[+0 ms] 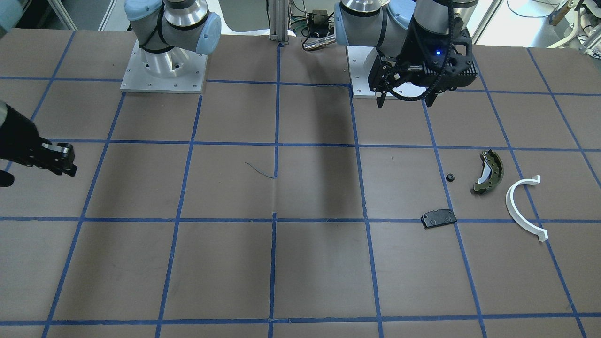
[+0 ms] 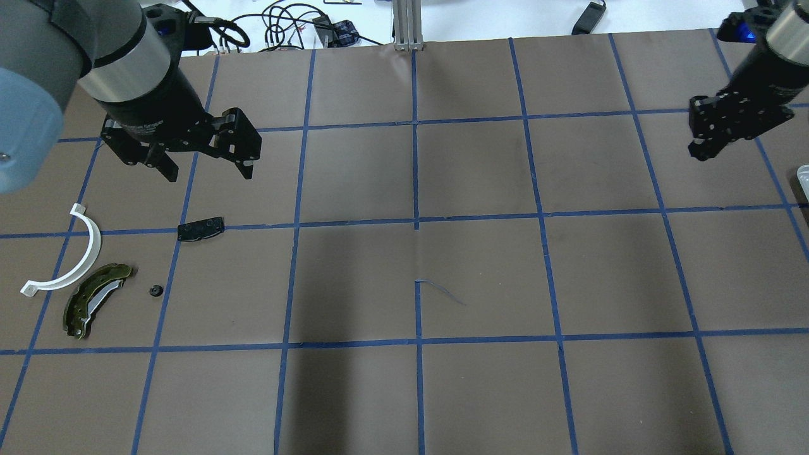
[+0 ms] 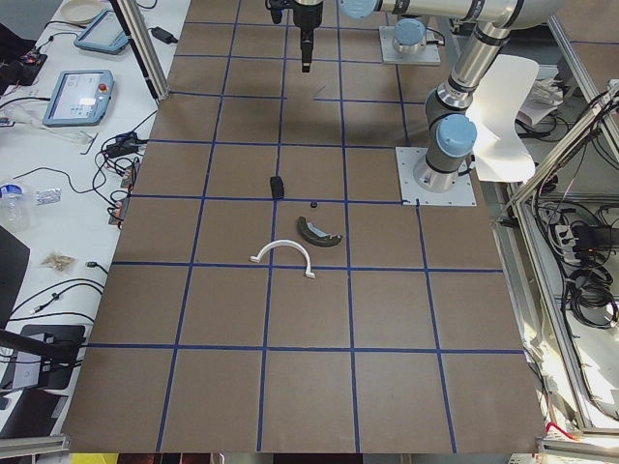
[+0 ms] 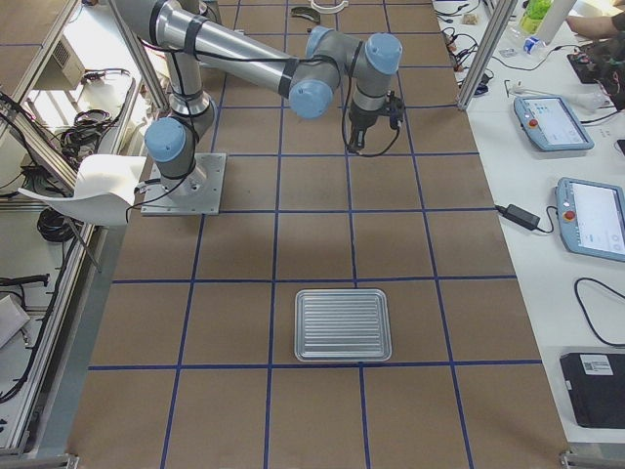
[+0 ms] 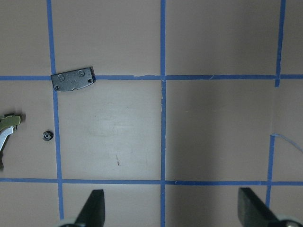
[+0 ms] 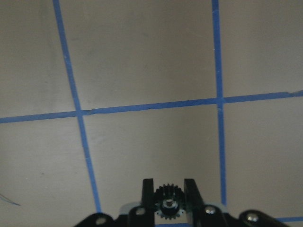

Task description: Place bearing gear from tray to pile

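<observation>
My right gripper is shut on a small black bearing gear and holds it above bare table at the far right of the overhead view. The pile lies at the overhead view's left: an olive-green brake shoe, a white half-ring and a flat black pad. Another small black gear lies beside the brake shoe. My left gripper is open and empty, raised above the table just beyond the pad. The metal tray looks empty.
The table is brown paper with a grid of blue tape lines. The tray's edge shows at the overhead view's right border. Both arm bases stand at the robot's side. Tablets and cables lie off the table's far edge.
</observation>
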Robot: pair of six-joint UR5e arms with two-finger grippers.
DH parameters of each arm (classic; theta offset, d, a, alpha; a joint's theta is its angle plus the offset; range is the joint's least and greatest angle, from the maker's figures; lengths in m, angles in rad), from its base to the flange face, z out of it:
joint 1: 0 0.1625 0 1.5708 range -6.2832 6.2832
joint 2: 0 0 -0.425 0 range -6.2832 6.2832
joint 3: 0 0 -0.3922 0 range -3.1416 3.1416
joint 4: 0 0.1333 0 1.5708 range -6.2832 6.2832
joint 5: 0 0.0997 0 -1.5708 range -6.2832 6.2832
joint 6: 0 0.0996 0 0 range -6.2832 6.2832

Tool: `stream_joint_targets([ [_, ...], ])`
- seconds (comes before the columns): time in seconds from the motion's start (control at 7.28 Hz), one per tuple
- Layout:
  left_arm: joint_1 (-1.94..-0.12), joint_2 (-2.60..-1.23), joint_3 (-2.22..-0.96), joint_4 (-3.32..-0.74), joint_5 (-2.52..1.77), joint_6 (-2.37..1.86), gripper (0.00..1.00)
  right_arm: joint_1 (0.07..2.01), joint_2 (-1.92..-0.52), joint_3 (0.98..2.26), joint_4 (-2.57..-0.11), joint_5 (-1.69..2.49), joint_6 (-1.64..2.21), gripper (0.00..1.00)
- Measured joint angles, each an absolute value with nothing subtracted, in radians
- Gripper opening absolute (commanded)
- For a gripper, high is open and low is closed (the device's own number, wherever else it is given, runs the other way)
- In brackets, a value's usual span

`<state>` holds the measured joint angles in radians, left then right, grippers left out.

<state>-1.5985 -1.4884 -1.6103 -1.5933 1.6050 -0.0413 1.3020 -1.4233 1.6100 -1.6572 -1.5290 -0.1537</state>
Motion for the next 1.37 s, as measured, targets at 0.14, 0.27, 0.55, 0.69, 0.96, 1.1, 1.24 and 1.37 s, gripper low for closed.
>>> stream_joint_targets([
  [0.14, -1.597, -1.487, -1.611, -1.592, 1.604, -0.044, 1.0, 1.398, -1.432, 1.617, -1.658, -1.529, -0.012, 0.0],
  [0.27, -1.596, -1.488, -1.611, -1.587, 1.603, -0.052, 1.0, 1.5, -1.427, 1.621, -1.66, -1.528, 0.138, 0.0],
  [0.55, -1.587, -1.49, -1.606, -1.575, 1.6, -0.072, 1.0, 1.668, -1.385, 1.626, -1.717, -1.493, 0.335, 0.0],
  [0.69, -1.585, -1.489, -1.607, -1.573, 1.599, -0.08, 1.0, 1.736, -1.354, 1.632, -1.772, -1.472, 0.431, 0.0],
  [0.96, -1.583, -1.487, -1.609, -1.572, 1.598, -0.078, 1.0, 1.853, -1.282, 1.651, -1.909, -1.459, 0.612, 0.0],
  [1.1, -1.583, -1.487, -1.609, -1.572, 1.599, -0.076, 1.0, 1.905, -1.236, 1.663, -1.987, -1.457, 0.69, 0.0],
  [1.24, -1.583, -1.487, -1.61, -1.569, 1.601, -0.074, 1.0, 1.953, -1.189, 1.671, -2.061, -1.456, 0.761, 0.05],
  [1.37, -1.583, -1.486, -1.611, -1.566, 1.602, -0.073, 1.0, 1.991, -1.15, 1.676, -2.103, -1.456, 0.821, 0.06],
])
